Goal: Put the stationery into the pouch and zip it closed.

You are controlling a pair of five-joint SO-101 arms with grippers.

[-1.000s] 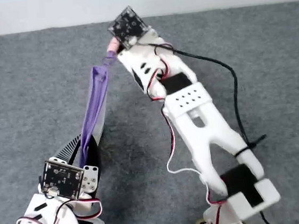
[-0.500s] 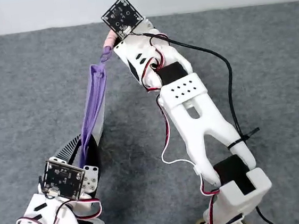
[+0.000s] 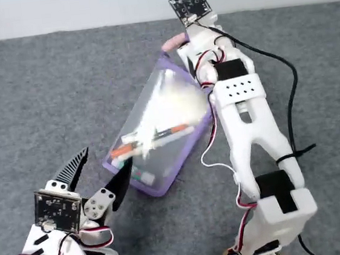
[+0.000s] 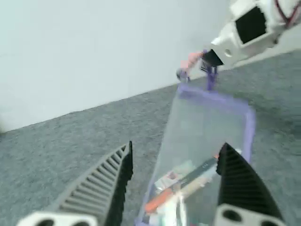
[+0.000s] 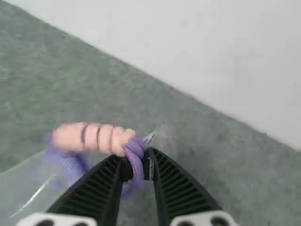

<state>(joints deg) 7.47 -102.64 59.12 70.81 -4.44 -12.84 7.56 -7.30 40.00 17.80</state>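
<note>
Clear purple-edged pouch (image 3: pixel 158 132) hangs tilted over the grey carpeted surface (image 3: pixel 34 105); right claw (image 5: pixel 136 165) clenched on its purple zip pull (image 5: pixel 135 151), left claw (image 4: pixel 176 153) released.

No legible text, label, number anywhere; pouch (image 3: pixel 157 120) contents too blurred to read.

Clear pouch (image 3: pixel 157 120) edged purple, with a pink pull (image 3: pixel 174 41); inside, perhaps an orange pen (image 3: pixel 122 151).
</note>
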